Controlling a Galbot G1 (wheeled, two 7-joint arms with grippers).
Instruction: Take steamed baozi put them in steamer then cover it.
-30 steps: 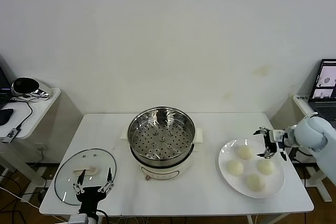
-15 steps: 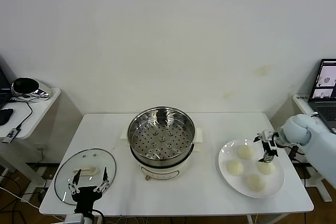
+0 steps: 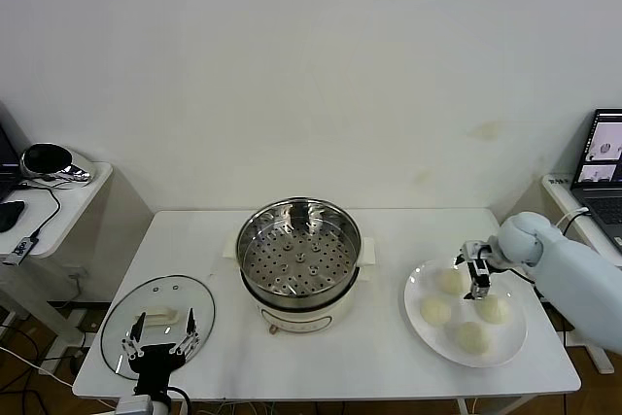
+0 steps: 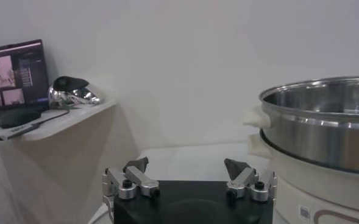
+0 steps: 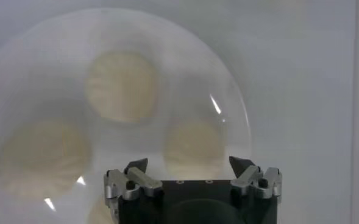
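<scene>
Stainless-steel steamer (image 3: 299, 248): stood at table centre, perforated tray bare, no bun in it yet.

Steamed baozi: four on the white plate (image 3: 515, 342) at the right; far-left bun (image 3: 449, 282) the likely first pick.

Right gripper (image 3: 476, 273): you had lowered it within the last second, over the plate towards the buns; jaws stood wide apart, gripping nothing. Judged: grasp was next.

Left gripper (image 3: 156, 347): had slid slightly left at the near edge, fingers spread, empty, over the cover (image 3: 157, 322), which lay flat left of the steamer.
</scene>
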